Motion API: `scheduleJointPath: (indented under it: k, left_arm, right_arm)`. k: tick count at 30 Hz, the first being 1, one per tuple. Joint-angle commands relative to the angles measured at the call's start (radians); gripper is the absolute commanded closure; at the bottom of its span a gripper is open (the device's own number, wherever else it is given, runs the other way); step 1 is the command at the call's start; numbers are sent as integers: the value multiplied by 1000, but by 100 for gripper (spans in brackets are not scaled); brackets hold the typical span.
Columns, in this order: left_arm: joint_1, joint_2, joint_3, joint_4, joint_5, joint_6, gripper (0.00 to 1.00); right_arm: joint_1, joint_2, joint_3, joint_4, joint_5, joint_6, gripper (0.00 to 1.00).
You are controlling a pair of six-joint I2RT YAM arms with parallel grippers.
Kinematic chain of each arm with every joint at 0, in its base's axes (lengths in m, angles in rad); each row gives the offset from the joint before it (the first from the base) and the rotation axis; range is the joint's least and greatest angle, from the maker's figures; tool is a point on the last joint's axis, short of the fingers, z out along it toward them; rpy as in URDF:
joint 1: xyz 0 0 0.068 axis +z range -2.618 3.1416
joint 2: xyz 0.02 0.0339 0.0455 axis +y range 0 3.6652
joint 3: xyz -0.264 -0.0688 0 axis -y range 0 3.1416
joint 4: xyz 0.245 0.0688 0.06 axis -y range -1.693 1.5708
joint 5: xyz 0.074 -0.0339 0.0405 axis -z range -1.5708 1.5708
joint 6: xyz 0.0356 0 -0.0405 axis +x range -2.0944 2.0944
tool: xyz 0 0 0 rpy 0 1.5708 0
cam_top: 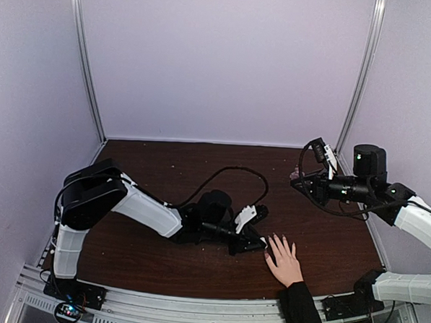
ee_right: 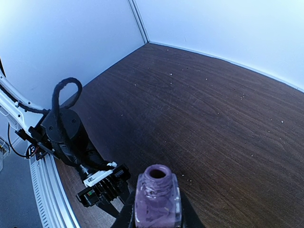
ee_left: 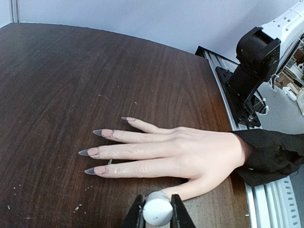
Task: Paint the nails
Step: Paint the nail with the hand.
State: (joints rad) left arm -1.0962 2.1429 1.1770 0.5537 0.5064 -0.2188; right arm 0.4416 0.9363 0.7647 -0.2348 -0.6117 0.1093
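The left end effector [ee_left: 157, 217] clamps the cap [ee_left: 157, 210] beside the hand [ee_left: 190, 154] lying flat on the tabletop [ee_left: 71, 71], nails [ee_left: 90, 153] spread within reach, while the right end effector [ee_right: 156, 211] clamps the open bottle [ee_right: 157, 194] aloft, likely for dipping.

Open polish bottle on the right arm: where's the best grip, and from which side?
Take the polish bottle by its squarish body below the shoulder, pinched across opposite side faces, approaching from the side. The neck is open, so leave it clear and pointing up. The right end effector holds it like that now.
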Motion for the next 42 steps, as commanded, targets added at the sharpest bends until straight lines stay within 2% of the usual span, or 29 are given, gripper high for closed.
scheduleJointPath:
  k: [1, 42]
  left_arm:
    - [-5, 24, 32, 11, 20, 7, 100]
    - [-10, 41, 29, -19, -9, 12, 100]
  right_arm:
    - [-6, -6, -6, 36, 9, 8, 100]
    - [-6, -10, -7, 30, 15, 7, 100]
